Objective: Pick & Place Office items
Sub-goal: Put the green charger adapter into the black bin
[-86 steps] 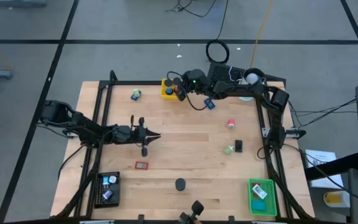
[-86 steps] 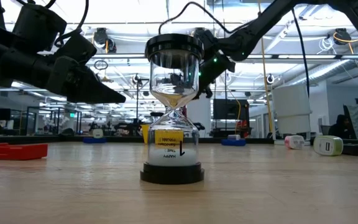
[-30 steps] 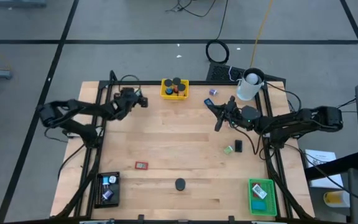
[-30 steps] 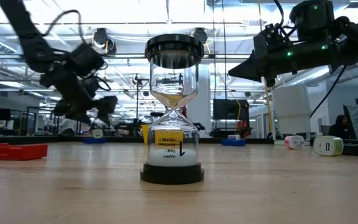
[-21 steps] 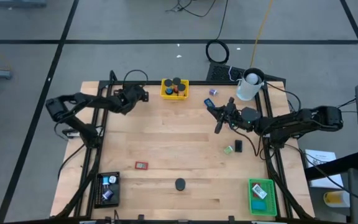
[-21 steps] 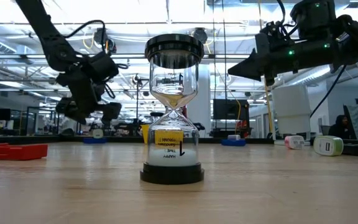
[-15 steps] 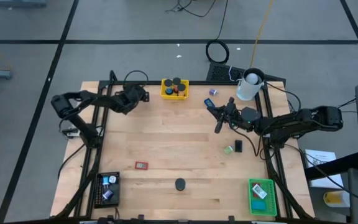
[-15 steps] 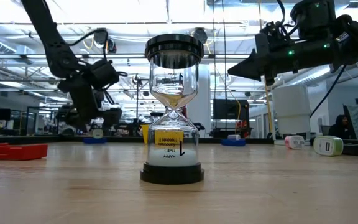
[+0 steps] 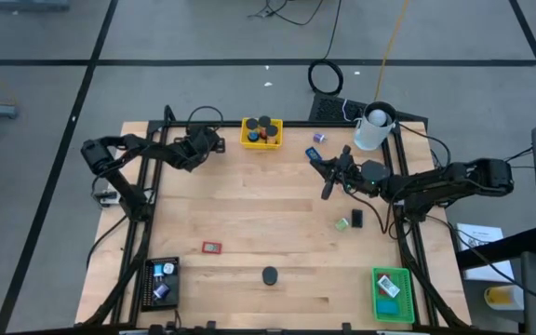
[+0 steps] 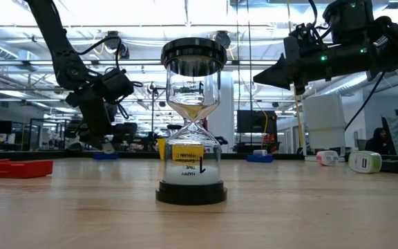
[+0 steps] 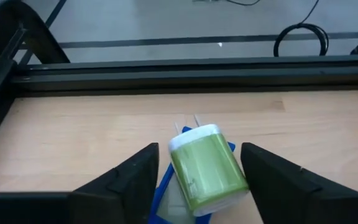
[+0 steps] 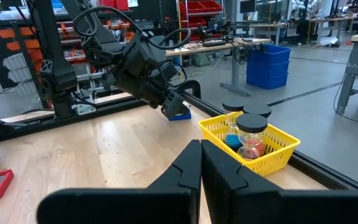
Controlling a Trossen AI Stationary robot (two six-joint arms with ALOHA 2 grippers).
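Observation:
My left gripper (image 9: 205,142) is at the table's far left, pointing down, open. Its fingers stand on either side of a green-and-white office item (image 11: 207,169), which lies on a flat blue piece (image 11: 163,186) on the table. My right gripper (image 9: 316,163) hangs shut and empty above the table's far right part, pointing toward the yellow tray (image 9: 261,132). Black-capped items sit in that tray. Other office items lie loose: a red one (image 9: 212,247), a green one (image 9: 342,223), a black one (image 9: 356,219) and a blue one (image 9: 316,138). My left gripper comes at the green-and-white item from above, one finger (image 11: 135,180) on each of its sides. The item lies on the blue piece. Whether either finger touches it I cannot tell.
An hourglass (image 10: 193,121) stands near the table's front middle. A black tray (image 9: 161,279) sits at the near left corner and a green tray (image 9: 392,293) at the near right. A white cup (image 9: 372,128) stands at the far right. A dark rail (image 11: 166,71) runs along the far edge.
My left gripper has tipped downward and come down toward the table at the far left, over the green-and-white item, while its arm folded back.

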